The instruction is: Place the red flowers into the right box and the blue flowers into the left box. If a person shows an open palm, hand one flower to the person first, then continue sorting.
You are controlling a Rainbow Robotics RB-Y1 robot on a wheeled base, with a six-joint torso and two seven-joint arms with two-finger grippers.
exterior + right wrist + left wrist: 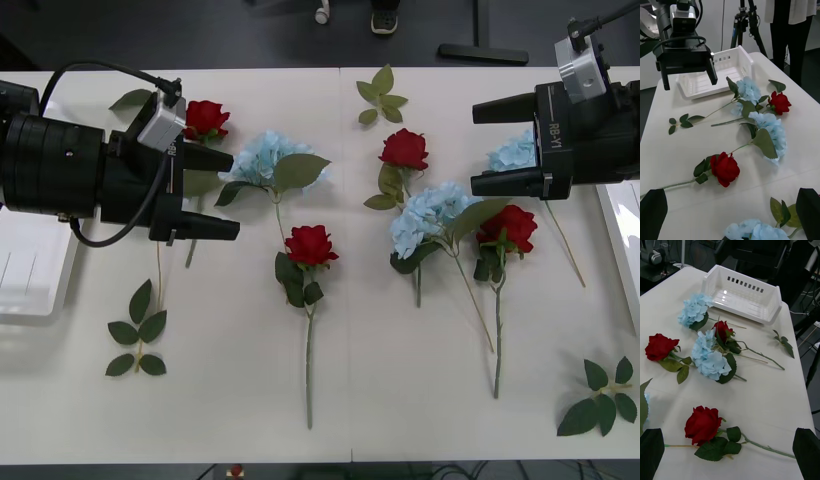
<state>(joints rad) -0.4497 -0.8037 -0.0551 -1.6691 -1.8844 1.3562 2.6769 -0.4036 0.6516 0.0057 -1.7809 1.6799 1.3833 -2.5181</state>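
Left tool (225, 193) over tabletop (400, 400), fingers spread wide, holding nothing; red rose (205, 118) and blue flower (265, 158) just beside its tips. Right tool (485, 146) likewise wide open and empty; blue flower (515, 152) between its fingers, rose (510, 227) just below. Left box (30, 275) and right box (625, 240) at the tabletop's ends.

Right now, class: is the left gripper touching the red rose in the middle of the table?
Apart. In the front view the left gripper, open, hangs beside the blue hydrangea, with bare table between it and the middle rose.
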